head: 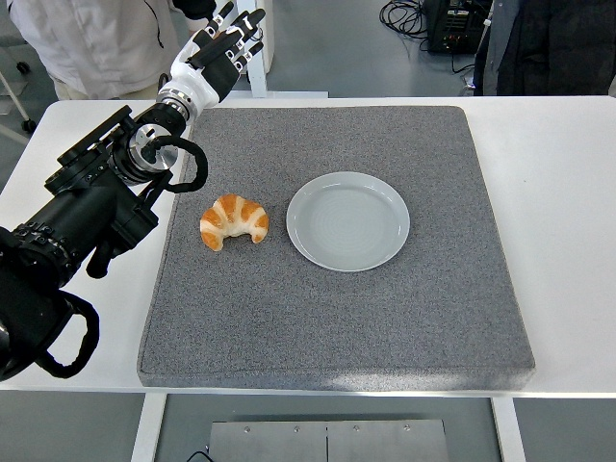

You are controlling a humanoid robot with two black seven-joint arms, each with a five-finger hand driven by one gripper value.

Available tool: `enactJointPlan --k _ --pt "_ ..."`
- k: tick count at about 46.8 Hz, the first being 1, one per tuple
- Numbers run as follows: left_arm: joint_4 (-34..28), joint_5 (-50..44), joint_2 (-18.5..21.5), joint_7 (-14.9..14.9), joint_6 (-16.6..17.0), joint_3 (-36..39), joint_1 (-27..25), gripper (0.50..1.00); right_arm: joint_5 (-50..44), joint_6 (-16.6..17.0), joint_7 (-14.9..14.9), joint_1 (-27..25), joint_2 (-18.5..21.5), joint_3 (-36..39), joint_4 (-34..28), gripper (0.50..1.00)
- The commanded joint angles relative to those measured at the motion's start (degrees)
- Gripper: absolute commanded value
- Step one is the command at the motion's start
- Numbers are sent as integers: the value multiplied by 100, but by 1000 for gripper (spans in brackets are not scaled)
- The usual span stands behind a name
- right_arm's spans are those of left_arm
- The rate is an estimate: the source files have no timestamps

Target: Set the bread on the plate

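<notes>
The left arm (87,207) enters from the left edge; its lower section is cut off by the frame border. The right arm is outside the picture. Two persons at the top edge are cropped: a white garment (96,38) just beyond the robot hand, and a dark garment (558,43) far to its right. A black device with cables (433,21) at the top is too small to make out in detail.

The left robot hand (219,53) is raised past the far left corner of the grey mat (337,289). Its fingers (241,34) are extended and loosely spread. It holds nothing and touches nothing.

The bread (234,220), a croissant, lies on the mat, nearer the camera than the robot hand and well apart from it. The plate (347,220) lies on the mat just beside the bread, on the side away from the arm. Bread and plate do not touch. The plate carries nothing.

The mat covers the middle of the white tabletop (549,192), which shows bare on both sides of the mat.
</notes>
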Motion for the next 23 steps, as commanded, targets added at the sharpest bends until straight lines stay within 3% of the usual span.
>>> enactJointPlan --k 1,23 --pt "0 8 0 -8 0 0 2 984 -5 0 0 0 0 -3 0 1000" --pt "0 8 0 27 0 0 -24 984 4 0 0 0 0 -3 0 1000"
